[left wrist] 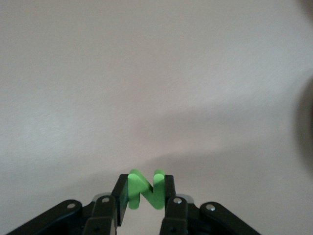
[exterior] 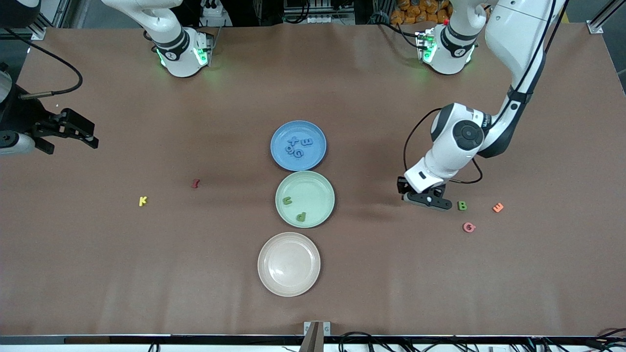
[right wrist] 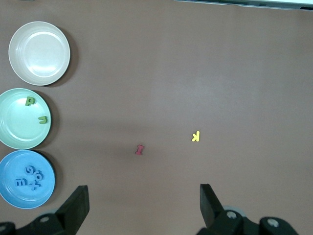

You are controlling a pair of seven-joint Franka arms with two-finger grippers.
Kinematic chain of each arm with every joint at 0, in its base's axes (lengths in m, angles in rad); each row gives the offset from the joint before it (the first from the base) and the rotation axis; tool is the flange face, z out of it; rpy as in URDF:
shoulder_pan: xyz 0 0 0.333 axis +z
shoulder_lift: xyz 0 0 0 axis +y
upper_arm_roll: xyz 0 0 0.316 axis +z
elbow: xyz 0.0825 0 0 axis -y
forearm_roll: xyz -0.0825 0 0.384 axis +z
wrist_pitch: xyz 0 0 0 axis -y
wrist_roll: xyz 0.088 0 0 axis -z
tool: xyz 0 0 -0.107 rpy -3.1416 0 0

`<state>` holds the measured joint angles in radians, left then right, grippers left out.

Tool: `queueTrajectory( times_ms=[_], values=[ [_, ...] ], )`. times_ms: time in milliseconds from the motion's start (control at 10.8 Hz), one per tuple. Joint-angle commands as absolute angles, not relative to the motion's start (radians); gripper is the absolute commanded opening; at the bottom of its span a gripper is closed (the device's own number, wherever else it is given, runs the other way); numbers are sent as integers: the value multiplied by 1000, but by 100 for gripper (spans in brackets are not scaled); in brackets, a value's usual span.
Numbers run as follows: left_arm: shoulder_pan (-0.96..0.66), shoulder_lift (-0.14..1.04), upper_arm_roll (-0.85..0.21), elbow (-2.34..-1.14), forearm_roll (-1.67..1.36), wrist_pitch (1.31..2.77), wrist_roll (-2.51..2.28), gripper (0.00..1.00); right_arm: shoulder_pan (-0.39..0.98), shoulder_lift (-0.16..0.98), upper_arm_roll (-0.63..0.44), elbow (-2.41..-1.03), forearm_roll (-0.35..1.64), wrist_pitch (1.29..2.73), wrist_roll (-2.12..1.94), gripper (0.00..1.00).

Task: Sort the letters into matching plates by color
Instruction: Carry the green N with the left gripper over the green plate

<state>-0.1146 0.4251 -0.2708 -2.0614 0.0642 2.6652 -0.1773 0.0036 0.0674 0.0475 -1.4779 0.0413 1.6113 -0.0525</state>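
Fingers of my left end effector pinch a green letter N low over the tabletop, at three o'clock from the pale green plate it belongs in, while my right end effector waits spread wide.

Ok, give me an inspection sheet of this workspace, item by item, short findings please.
Surface: brown table, bare between items.
Plates: blue plate holds four blue letters; green plate holds two green letters; beige plate empty.
Loose letters: yellow, dark red, green B, orange, pink.
Clutter: nothing seen.
Grippers: left gripper shut on a green N, beside the green B; right gripper open, waiting at its end.
Cables: run along each arm.
Surroundings: frame and wiring at the table's edges.
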Motion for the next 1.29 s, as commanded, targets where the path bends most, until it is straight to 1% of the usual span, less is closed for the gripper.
queueTrajectory(
  times_ms=[0, 277, 646, 831, 1016, 1200],
  values=[
    [-117, 460, -331, -1972, 81, 2661, -362, 0, 9, 61, 38, -1466, 45, 1582, -69, 100],
    [-159, 540, -367, -1866, 81, 2663, -521, 0, 8, 58, 38, -1468, 12, 1574, -69, 100],
    [-267, 655, -365, -1712, 81, 2669, -737, 0, -12, 40, 38, -1496, 9, 1562, -107, 100],
    [-302, 672, -365, -1689, 81, 2698, -807, 0, -14, 26, 35, -1520, 9, 1565, -110, 100],
    [-372, 675, -359, -1689, 86, 2819, -914, 0, 15, 15, 5, -1531, 9, 1563, -109, 100],
    [-406, 698, -356, -1687, 84, 2887, -939, 0, 18, 14, 5, -1534, 9, 1562, -110, 100]
  ],
)
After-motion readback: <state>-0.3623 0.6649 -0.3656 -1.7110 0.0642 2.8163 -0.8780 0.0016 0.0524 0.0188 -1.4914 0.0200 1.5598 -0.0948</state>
